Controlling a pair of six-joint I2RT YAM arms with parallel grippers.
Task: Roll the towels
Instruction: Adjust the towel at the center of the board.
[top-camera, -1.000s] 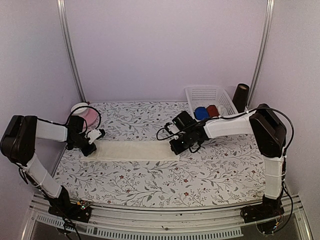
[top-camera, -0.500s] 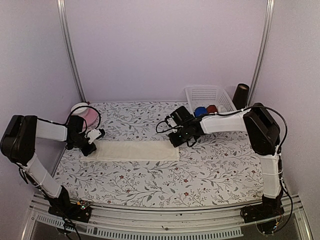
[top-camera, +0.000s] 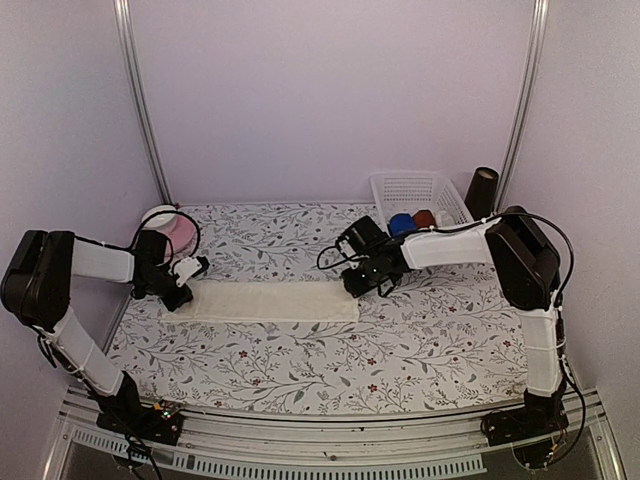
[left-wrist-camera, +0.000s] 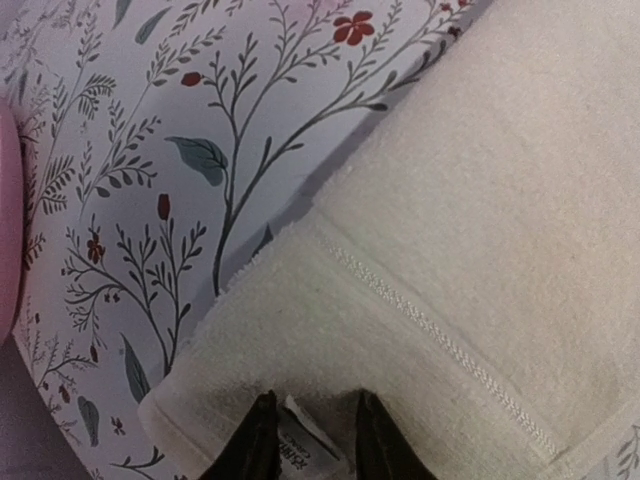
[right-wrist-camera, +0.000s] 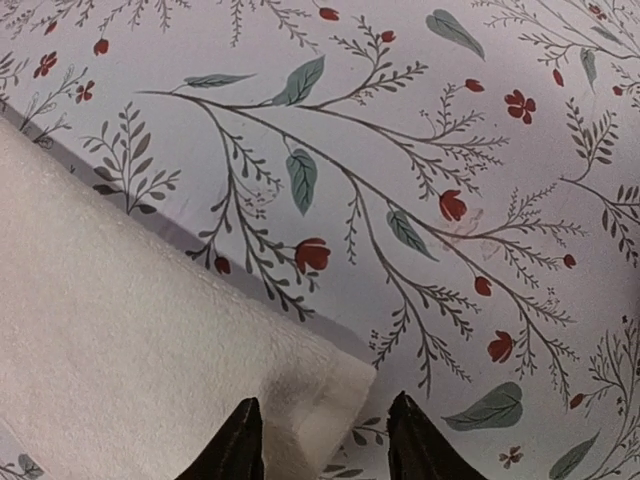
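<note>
The cream towel (top-camera: 265, 301) lies long and flat mid-frame, not rolled yet, with the left gripper (left-wrist-camera: 312, 435) a little open on its left end and the right gripper (right-wrist-camera: 325, 435) open at its right corner, while a blue roll (top-camera: 402, 226) sits in the upper-right basket (top-camera: 420, 185)

My right hand (top-camera: 358, 284) now sits farther back on the worktop (top-camera: 300, 240) than a second ago. It is off the right end of the cream towel (top-camera: 265, 301) and hangs just behind that corner, and the arm's elbow is drawn slightly inward. Its fingers, pinched together before, now stand apart astride the corner. My left hand (left-wrist-camera: 312, 450) is looser too, its tips parted either side of the label (left-wrist-camera: 306, 436).
</note>
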